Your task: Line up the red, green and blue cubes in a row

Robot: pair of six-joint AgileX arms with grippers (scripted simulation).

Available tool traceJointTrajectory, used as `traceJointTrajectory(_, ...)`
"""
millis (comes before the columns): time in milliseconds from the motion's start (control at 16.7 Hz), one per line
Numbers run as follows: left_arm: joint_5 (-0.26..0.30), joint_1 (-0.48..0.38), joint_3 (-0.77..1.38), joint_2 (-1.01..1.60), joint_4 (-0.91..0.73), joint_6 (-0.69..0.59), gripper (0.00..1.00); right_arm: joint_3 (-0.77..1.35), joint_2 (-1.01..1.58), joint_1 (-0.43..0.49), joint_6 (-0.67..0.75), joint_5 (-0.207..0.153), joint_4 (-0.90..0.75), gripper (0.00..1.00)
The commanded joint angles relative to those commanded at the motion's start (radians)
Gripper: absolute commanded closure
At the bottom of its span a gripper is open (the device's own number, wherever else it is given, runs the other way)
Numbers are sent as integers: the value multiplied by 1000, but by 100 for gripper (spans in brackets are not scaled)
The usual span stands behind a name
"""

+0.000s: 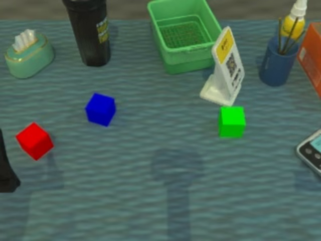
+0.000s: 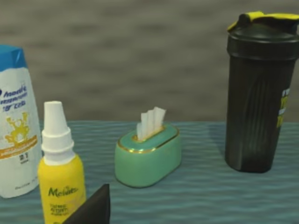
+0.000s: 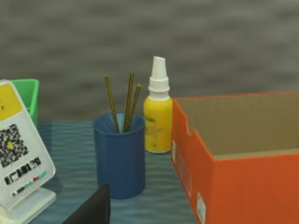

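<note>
Left gripper (image 1: pixel 6 173) fingers unreadable, parked | bright red matte cube (image 1: pixel 34 140) just beside it, deep blue cube (image 1: pixel 100 109) farther, bright green cube (image 1: pixel 232 121) well apart | risk: green cube near white QR stand (image 1: pixel 224 68), a reach could topple it.

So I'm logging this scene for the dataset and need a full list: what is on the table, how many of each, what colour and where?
red cube: 1, red, left front
blue cube: 1, blue, left of centre
green cube: 1, green, right of centre
basket: 1, green, back centre
QR code stand: 1, white and yellow, beside basket
shaker bottle: 1, black, back left
tissue box: 1, mint, back left
pen cup: 1, blue, back right
dropper bottles: 2, yellow, one behind cup, one in left wrist view
shampoo bottle: 1, white, left wrist view
box: 1, orange, right edge
handheld device: 1, grey, right edge
left arm: black, left edge, claw partly seen
</note>
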Motion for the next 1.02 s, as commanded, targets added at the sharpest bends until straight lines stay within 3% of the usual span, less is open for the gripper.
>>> traceJointTrajectory(240,0,-1,30,31,-22,13,0,0,0,0,0,0,0,0)
traceJointTrajectory(480,0,-8,194,219,-142,87,0,0,0,0,0,0,0,0)
traceJointTrajectory(1020,3,-36,797,1085,-608,362,0,0,0,0,0,0,0,0)
